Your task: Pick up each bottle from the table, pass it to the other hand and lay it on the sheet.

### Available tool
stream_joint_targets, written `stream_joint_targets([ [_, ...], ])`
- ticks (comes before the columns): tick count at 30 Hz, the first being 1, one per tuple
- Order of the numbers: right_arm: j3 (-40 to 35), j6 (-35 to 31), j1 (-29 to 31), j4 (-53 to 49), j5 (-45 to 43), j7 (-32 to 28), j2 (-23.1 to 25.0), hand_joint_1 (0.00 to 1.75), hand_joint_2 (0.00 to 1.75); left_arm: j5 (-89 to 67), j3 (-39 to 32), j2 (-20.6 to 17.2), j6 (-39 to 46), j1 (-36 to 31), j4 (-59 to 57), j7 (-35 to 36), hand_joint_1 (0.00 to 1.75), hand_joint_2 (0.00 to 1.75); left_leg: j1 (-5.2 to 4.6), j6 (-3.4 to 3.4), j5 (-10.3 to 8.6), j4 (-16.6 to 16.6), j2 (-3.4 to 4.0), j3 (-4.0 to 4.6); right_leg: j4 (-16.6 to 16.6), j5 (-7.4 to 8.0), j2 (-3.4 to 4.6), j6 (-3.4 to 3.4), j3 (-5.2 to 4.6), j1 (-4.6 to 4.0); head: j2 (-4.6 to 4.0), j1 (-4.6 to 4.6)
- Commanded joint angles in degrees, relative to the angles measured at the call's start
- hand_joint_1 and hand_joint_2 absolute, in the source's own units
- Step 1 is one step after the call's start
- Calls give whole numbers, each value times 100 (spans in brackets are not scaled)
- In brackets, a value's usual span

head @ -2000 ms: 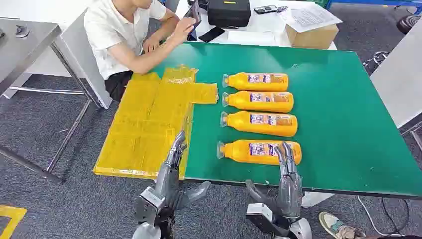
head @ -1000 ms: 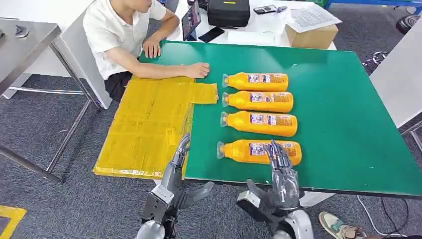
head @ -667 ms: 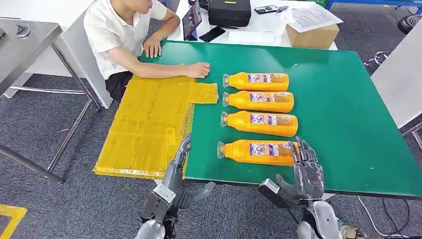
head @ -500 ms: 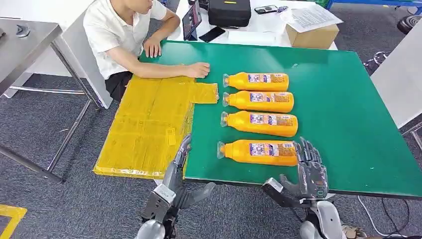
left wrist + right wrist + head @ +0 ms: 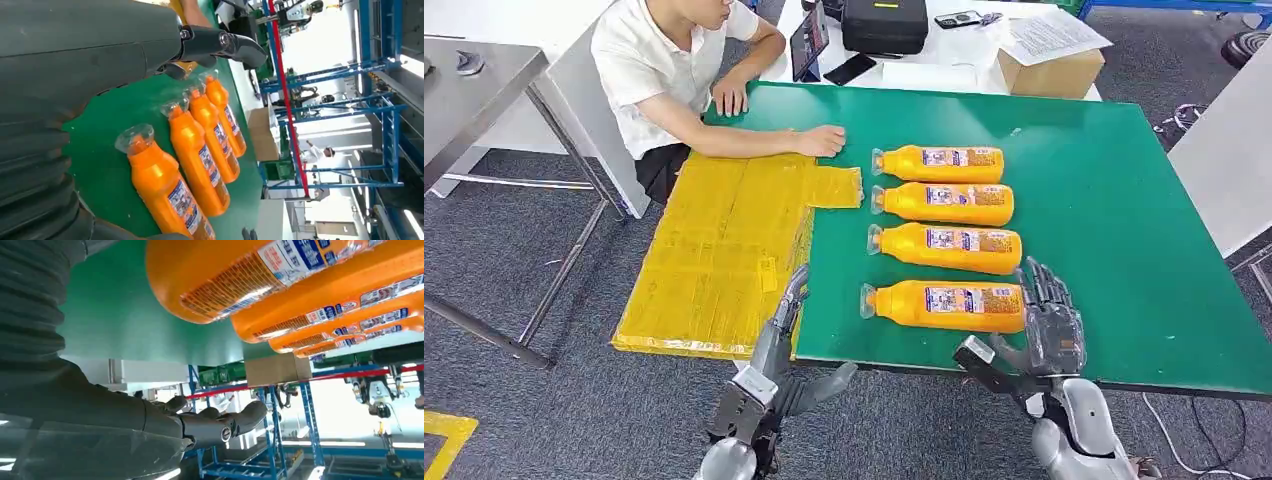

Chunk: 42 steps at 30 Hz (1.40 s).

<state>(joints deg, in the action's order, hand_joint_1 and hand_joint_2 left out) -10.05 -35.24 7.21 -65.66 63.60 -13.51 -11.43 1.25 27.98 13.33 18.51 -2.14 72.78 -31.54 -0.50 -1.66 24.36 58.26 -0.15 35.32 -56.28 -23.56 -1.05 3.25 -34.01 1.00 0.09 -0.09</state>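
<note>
Right hand: the right hand (image 5: 1050, 325) was seen at the near table edge, just beside the base of the nearest bottle (image 5: 944, 306), fingers spread apart and holding nothing.
Left hand: the left hand (image 5: 780, 345) was held at the near edge beside the yellow sheet (image 5: 714, 250), fingers straight, thumb out, nothing gripped.
Bottles: four orange juice bottles were laid in a row on the green table (image 5: 1114, 240), caps toward the sheet; none lay on the sheet.
Wrist views: the barcode end of the nearest bottle (image 5: 240, 275) was shown close by the right wrist view; the clear caps (image 5: 135, 138) were shown by the left wrist view.
Change: two seconds earlier the right hand's fingers were over the nearest bottle's label end; they were since shifted out past its base. The person's hand (image 5: 824, 140) was lowered from a tablet onto the table.
Room: grey carpet, a cardboard box (image 5: 1052, 72), a black case (image 5: 884, 25) and blue racking (image 5: 380, 100) were visible.
</note>
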Motion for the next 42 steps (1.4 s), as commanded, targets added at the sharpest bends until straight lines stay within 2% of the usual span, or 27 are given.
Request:
stream_joint_targets([
  [1, -642, 441, 886, 1061, 36, 130, -174, 0, 175, 15, 69, 52, 45, -191, -276, 51, 0, 175, 6, 11, 10, -3, 17, -22, 6, -3, 23, -12, 17, -6, 0, 2],
  [5, -695, 438, 915, 1155, 61, 131, -203, 0, 175, 18, 55, 52, 52, -216, -307, 47, 0, 175, 7, 12, 11, -3, 9, -27, 8, -5, 16, -13, 25, -6, 0, 2],
  [10, -961, 880, 1107, 1540, 89, 232, -400, 0, 175, 34, 35, 12, 22, -216, -267, 51, 0, 175, 2, 7, 5, -4, 4, -14, 5, -2, 9, -8, 13, -2, 0, 2],
  [12, -1134, 1539, 1231, 1709, -31, 289, -578, 33, 175, 27, 23, 0, 24, -213, -250, 65, 0, 175, 8, 14, 11, -5, 9, -31, 9, -5, 18, -15, 29, -7, 0, 2],
  [13, -1189, 1859, 1283, 1773, -197, 266, -646, 0, 175, 14, 28, -12, 24, -208, -232, 73, 0, 175, 5, 10, 8, -2, 7, -20, 5, -3, 13, -11, 19, -4, 0, 2],
  [29, -1297, 1951, 1115, 1624, -277, 296, -659, 0, 175, -29, 73, -14, 15, -175, -176, 109, 0, 175, 8, 12, 9, -4, -2, -35, 11, -6, 5, -13, 35, -8, 0, 0],
  [32, -1352, 2127, 1096, 1576, -354, 352, -739, 0, 175, -26, 75, -23, -25, -181, -165, 111, 0, 175, 7, 10, 6, -5, -6, -32, 10, -5, 1, -11, 34, -6, 0, 2],
  [33, -1369, 2245, 1128, 1625, -443, 354, -784, 19, 175, -26, 80, -21, -40, -190, -165, 115, 0, 175, 9, 15, 10, -8, -4, -43, 14, -7, 5, -16, 44, -9, 0, 2],
  [34, -1353, 2311, 1149, 1644, -517, 298, -840, 145, 175, -26, 84, -21, -48, -201, -162, 115, 0, 175, 5, 8, 5, -3, -6, -28, 8, -4, 0, -9, 29, -5, 0, 0],
  [35, -1343, 2289, 1171, 1659, -568, 250, -870, 175, 175, -25, 89, -22, -54, -212, -160, 115, 0, 175, 8, 13, 8, -5, -6, -37, 11, -7, 2, -14, 39, -7, 0, 0],
  [42, -1370, 2238, 1209, 1606, -697, 130, -867, 175, 175, -6, 76, -23, -52, -235, -127, 106, 0, 175, 7, 13, 6, -5, -5, -36, 11, -4, 4, -15, 37, -7, 0, 2],
])
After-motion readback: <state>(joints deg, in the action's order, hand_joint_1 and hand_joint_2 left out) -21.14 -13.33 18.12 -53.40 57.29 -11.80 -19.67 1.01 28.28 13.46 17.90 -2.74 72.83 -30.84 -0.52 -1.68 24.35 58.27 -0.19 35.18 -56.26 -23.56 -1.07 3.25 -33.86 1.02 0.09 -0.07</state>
